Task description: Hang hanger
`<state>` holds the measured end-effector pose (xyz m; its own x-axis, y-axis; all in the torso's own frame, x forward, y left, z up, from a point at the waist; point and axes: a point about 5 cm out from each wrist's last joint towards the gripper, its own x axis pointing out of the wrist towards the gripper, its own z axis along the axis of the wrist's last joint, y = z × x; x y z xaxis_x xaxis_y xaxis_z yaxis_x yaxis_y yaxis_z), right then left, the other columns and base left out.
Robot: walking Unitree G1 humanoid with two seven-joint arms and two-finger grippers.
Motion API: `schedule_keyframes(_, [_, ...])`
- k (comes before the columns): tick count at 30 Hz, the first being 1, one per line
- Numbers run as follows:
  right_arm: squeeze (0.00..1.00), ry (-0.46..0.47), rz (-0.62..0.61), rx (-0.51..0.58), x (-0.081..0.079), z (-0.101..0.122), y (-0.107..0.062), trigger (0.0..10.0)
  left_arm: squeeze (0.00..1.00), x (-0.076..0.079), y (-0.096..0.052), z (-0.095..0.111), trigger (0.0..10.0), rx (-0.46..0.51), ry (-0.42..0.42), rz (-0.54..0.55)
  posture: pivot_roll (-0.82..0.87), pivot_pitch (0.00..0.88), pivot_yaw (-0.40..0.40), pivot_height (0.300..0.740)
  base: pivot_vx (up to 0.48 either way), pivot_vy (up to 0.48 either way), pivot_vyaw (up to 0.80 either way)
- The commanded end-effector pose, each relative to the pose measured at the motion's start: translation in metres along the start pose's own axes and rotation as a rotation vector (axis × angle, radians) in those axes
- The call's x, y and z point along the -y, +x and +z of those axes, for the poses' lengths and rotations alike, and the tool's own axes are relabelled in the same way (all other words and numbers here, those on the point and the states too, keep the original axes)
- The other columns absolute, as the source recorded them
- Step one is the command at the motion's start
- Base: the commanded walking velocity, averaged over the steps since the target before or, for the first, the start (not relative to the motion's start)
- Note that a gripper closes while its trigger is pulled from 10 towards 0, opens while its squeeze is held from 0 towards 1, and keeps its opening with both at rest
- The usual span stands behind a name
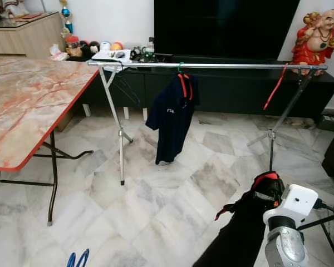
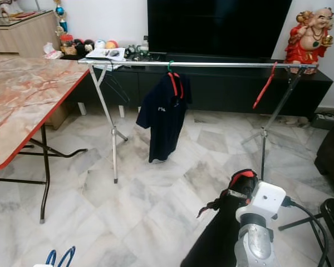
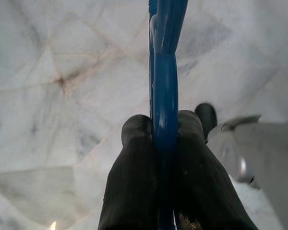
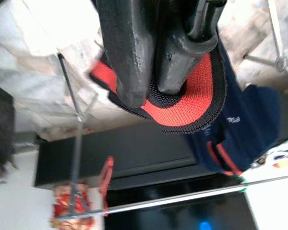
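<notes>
A marble-tiled floor (image 1: pixel 156 194) is being crossed toward the drying rail (image 1: pixel 211 65). A blue hanger (image 3: pixel 164 96) is being clamped by the left gripper (image 3: pixel 165 139); a dark garment's red collar (image 4: pixel 192 98) is being pinched by the right gripper (image 4: pixel 151 93). Carrying seems underway; lifting to the rail is probably called for next.

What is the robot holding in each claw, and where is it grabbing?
The left claw pinches a blue hanger on its thin bar. The right claw grips a dark garment by its red-and-black collar.
</notes>
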<state>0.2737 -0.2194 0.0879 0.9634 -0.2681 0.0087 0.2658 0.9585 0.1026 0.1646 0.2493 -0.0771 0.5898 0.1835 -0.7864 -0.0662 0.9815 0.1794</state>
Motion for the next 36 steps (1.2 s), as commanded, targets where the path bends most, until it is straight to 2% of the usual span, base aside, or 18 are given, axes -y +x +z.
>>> schedule_keyframes(1, [0.00,-0.004,0.032,0.049,-0.010,0.013,0.003,10.0,0.00,-0.001,-0.003,-0.016,10.0,-0.050,-0.016,0.011,0.09,0.000,-0.025,0.740,0.000,0.000,0.80])
schedule_keyframes(6, [0.00,0.041,0.025,0.028,-0.012,0.010,0.002,10.0,0.00,0.006,-0.004,-0.020,10.0,-0.063,0.012,-0.009,0.09,0.000,-0.022,0.740,0.000,0.000,0.40])
schedule_keyframes(10, [0.00,0.028,0.014,0.017,-0.009,0.007,0.002,10.0,0.00,0.007,-0.004,-0.020,10.0,-0.062,0.011,-0.018,0.09,0.000,-0.021,0.740,0.000,0.000,0.00])
schedule_keyframes(15, [0.00,0.032,-0.002,0.012,-0.007,0.007,0.002,10.0,0.00,0.005,-0.004,-0.021,10.0,-0.071,0.061,-0.026,0.09,0.000,-0.015,0.740,0.000,0.000,0.00])
schedule_keyframes(17, [0.00,0.032,-0.007,0.011,-0.006,0.007,0.002,10.0,0.00,0.006,-0.004,-0.022,10.0,-0.077,0.042,-0.031,0.09,0.000,-0.015,0.740,0.000,0.000,0.00])
schedule_keyframes(19, [0.00,0.029,-0.012,0.010,-0.006,0.007,0.002,10.0,0.00,0.007,-0.005,-0.023,10.0,-0.082,0.008,-0.035,0.09,0.000,-0.014,0.740,0.000,0.266,0.00])
schedule_keyframes(24, [0.00,0.019,-0.008,0.012,-0.008,0.008,0.003,10.0,0.00,0.006,-0.005,-0.026,10.0,-0.101,0.030,-0.034,0.10,0.000,-0.011,0.740,0.000,0.425,0.00])
schedule_keyframes(36, [0.00,-0.002,0.015,0.009,-0.015,0.007,0.002,10.0,0.00,0.005,-0.007,-0.033,10.0,-0.131,0.024,-0.034,0.10,0.004,-0.008,0.740,0.000,0.451,0.12])
